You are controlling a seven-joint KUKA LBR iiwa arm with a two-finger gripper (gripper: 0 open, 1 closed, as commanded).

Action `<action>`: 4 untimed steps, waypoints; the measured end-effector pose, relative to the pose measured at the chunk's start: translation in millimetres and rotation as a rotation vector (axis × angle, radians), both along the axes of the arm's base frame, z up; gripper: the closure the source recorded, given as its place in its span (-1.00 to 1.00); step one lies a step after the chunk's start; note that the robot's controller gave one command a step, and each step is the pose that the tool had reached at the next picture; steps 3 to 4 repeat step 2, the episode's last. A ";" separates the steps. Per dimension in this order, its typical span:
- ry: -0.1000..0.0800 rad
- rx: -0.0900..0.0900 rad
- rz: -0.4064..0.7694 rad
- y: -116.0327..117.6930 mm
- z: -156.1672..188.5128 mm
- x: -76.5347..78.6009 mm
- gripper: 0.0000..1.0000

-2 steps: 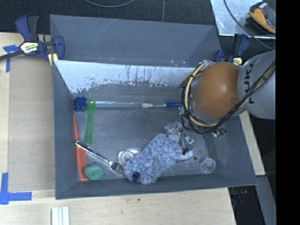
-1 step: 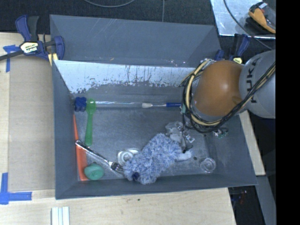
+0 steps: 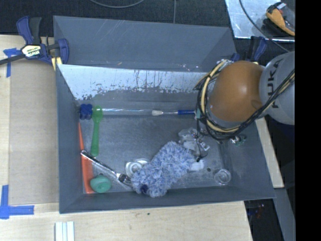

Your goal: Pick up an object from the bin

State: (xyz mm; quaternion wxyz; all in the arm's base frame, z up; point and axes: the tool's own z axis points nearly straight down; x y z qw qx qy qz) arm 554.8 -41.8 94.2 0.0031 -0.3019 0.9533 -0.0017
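— Well, what lies in the bin (image 3: 150, 49)?
— One blue woolly cloth (image 3: 160, 172), one green spoon (image 3: 95, 134), one green lump (image 3: 101, 185), one orange strip (image 3: 82, 149) and one clear tube (image 3: 135, 112).
— And the cloth?
— Crumpled and fuzzy, front middle of the grey floor.
— The tool (image 3: 199, 147)?
— At the cloth's right end, under the arm's orange cover; apart or together, one cannot tell.

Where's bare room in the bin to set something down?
Freest: the middle of the bin floor, bordered by the green stick at left, the clear rod behind and the fuzzy blue cloth in front. Crowded: the front left corner, and around the end effector at the cloth's right end.
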 end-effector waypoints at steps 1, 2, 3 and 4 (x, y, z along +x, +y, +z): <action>0.002 0.000 -0.001 0.1 18.2 -0.5 1.00; -0.001 0.000 -0.002 0.0 38.2 0.3 1.00; -0.001 0.000 -0.002 0.0 38.2 0.3 1.00; -0.001 0.000 -0.002 0.0 38.2 0.3 1.00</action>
